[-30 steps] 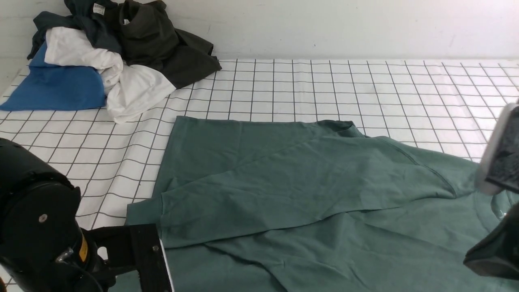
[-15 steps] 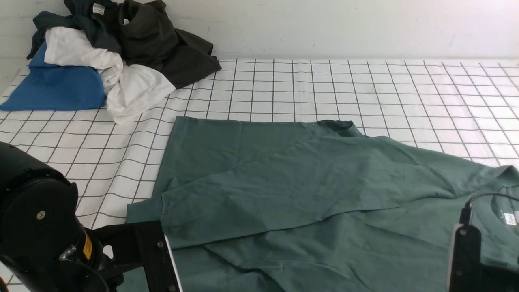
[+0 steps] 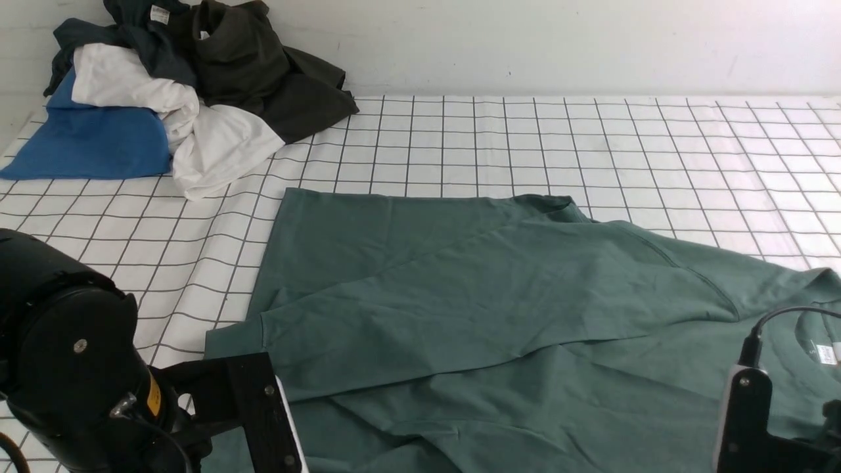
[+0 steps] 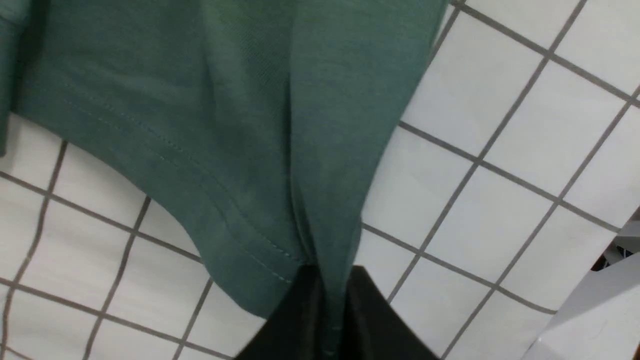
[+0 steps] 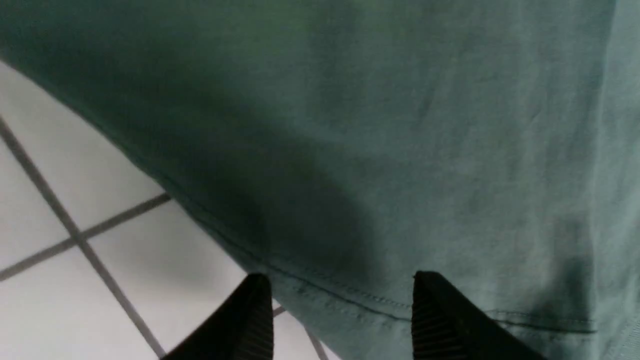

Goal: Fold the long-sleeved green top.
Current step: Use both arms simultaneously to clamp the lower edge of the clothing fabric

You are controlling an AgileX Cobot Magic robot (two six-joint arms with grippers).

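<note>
Moved: right arm (image 3: 749,427) had come down from high at the right edge to the near right corner, and left arm (image 3: 79,368) had slid a little to the right
Where the top was: green long-sleeved top (image 3: 499,295) lay spread out on the checked cloth (image 3: 525,138), in the near middle and right of the table, with one sleeve folded across its body
Neck end: it pointed to the right, and a small white tag (image 3: 826,353) showed just beside the right arm
Left side: left gripper (image 4: 330,275) was squeezed tight on the stitched hem of the top, with green cloth pinched between its two black fingers
Right side: right gripper (image 5: 340,285) had its jaws wide apart and held nothing; one finger was over the white cloth, the other over the green top
Far left corner: pile of clothes (image 3: 164,98), blue, white and dark, sat well apart from the top
</note>
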